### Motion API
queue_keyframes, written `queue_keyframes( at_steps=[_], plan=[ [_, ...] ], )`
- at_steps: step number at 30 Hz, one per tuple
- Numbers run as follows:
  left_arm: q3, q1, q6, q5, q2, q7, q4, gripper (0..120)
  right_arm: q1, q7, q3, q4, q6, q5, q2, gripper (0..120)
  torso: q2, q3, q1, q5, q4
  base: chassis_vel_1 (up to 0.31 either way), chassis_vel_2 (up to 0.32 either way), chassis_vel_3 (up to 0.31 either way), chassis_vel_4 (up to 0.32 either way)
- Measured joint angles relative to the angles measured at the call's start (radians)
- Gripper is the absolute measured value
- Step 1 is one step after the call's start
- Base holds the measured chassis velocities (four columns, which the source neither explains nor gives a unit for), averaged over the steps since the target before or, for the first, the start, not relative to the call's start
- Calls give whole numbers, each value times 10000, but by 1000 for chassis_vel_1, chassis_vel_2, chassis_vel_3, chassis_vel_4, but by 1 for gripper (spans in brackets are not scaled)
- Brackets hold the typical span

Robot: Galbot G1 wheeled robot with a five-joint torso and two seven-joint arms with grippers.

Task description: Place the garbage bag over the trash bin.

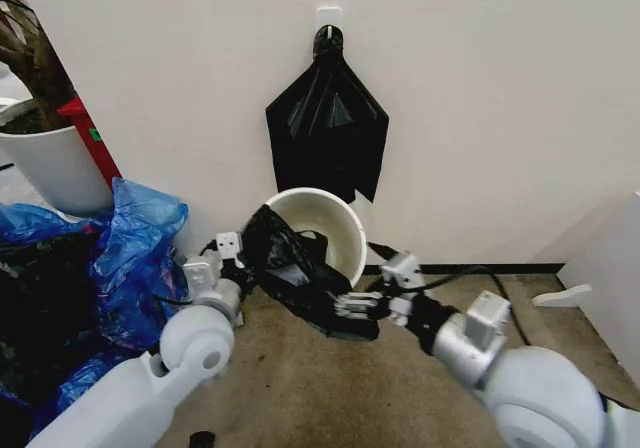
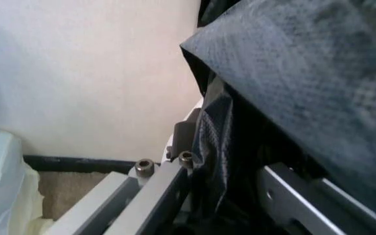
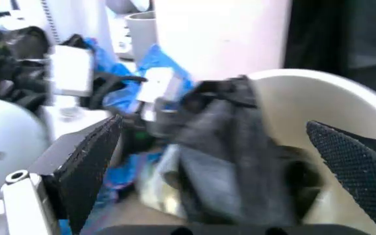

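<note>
Your trash bin (image 1: 340,230) sits on the carpet right against the wall, tipped so its open mouth faces you, and the garbage bag (image 1: 290,268) is draped over its near-left rim, spilling out toward the floor (image 1: 300,388) in front. Your left end effector (image 1: 243,268) is at the bag's left edge beside the bin's rim, pressed onto a fold of the black plastic; in the left wrist view the film (image 2: 221,142) is bunched between the metal fingers (image 2: 168,186). Your right end effector (image 1: 345,308) is low in front of the bin, at the bag's lower bulge, and it is just short of the plastic. From the right wrist view its two black pads (image 3: 90,161) stand spread wide, with the bag (image 3: 227,147) and the white bin (image 3: 318,107) in the gap ahead of them, not pinched. Above the bin, a second black bag (image 1: 328,133) hangs flat from a white wall hook (image 1: 328,15). To your left lie crumpled blue bags (image 1: 140,258), and behind them a white planter pot (image 1: 55,168) stands near the wall.
</note>
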Motion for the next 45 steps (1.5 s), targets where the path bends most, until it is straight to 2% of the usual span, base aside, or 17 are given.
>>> queue_keyframes(
  at_steps=[5, 10, 14, 15, 17, 20, 23, 24, 31, 32, 37, 45],
  plan=[
    [110, -92, 153, -13, -40, -240, 14, 1, 435, 600, -864, -219, -540, -350, 405, 100, 0, 0, 0, 0, 0, 0, 0, 0, 0],
    [124, -61, 250, -12, -107, -277, 2, 1, 956, 1086, -1502, -722, -1125, -1333, 873, 100, 0, 0, 0, 1, 0, 0, 0, 0, 0],
    [134, -20, 299, -12, -228, -314, 8, 1, 1431, 1249, -1860, -1082, -1631, -1662, 1097, 87, 0, 0, 0, -1, 3, 0, 0, 0, 0],
    [134, -9, 306, -12, -260, -324, 8, 1, 1453, 1228, -1959, -1214, -1672, -1855, 1101, 81, 0, 0, 1, -1, 2, 0, 0, 0, 0],
    [134, 1, 310, -12, -271, -329, 4, 1, 1443, 1215, -2006, -1295, -1693, -1971, 1113, 77, 0, 0, 0, -1, 1, 0, 0, 0, 0],
    [94, 68, 321, -18, -282, -330, -39, 1, 1276, 1218, -2068, -1464, -1699, -2401, 1148, 65, 0, 0, 0, 0, -1, 0, 0, 0, 0],
    [5, 202, 327, -19, -264, -308, -118, 1, 1223, 1228, -1937, -1539, -1644, -2573, 1110, 50, 0, -1, 0, 0, 0, 0, 0, 0, 0],
    [5, 202, 327, -19, -264, -308, -118, 1, 1223, 1228, -1937, -1539, -1644, -2573, 1110, 50, 0, -1, 0, 0, 0, 0, 0, 0, 0],
    [-112, 620, 368, 321, -136, 66, -212, 1, 1399, 1199, -1356, -1755, -1422, -2476, 807, 22, 0, -1, 0, 0, 1, 0, 0, 0, 0],
    [-112, 620, 368, 321, -136, 66, -212, 1, 1399, 1199, -1356, -1755, -1422, -2476, 807, 22, 0, -1, 0, 0, 1, 0, 0, 0, 0],
    [-163, 798, 356, 590, -60, 369, -325, 1, 1422, 1166, -1026, -2041, -1325, -2032, 712, 1, 0, -1, 1, 0, 1, 0, 0, 0, 0],
    [-302, 958, 286, 978, 69, 718, -329, 1, 1392, 1337, -839, -2089, -1310, -1759, 767, 0, 0, -1, 0, 1, 0, 0, 0, 0, 0]
  ],
)
